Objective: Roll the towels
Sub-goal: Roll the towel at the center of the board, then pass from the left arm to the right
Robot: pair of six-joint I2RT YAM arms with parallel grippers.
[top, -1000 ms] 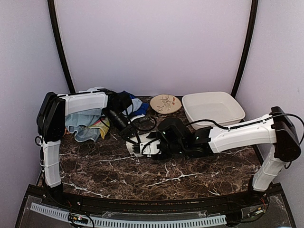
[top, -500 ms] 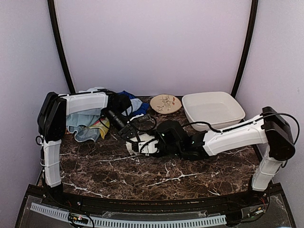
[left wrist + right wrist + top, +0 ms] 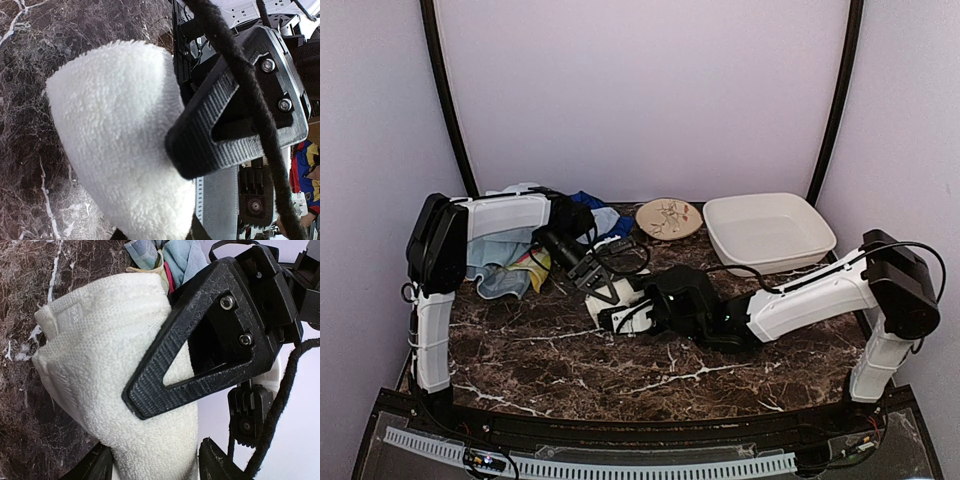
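Left tool [image 3: 594,283] clamps and right tool [image 3: 621,316], still part open, surrounds the cream-white towel [image 3: 110,125] on the counter [image 3: 570,370]; turning both ends evenly should tighten the roll.

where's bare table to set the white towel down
Bare: the near half of the table between the arm bases, also in front of the towel pile. Crowded: the back edge with pile, plate and tub, and centre around the white towel.

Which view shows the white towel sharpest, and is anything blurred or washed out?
Left wrist: white towel crisp, a person's blue and yellow clothing at the right edge soft. Right wrist: towel and ribbed finger sharp, background at right blown white. Top external: even light, coarse detail.
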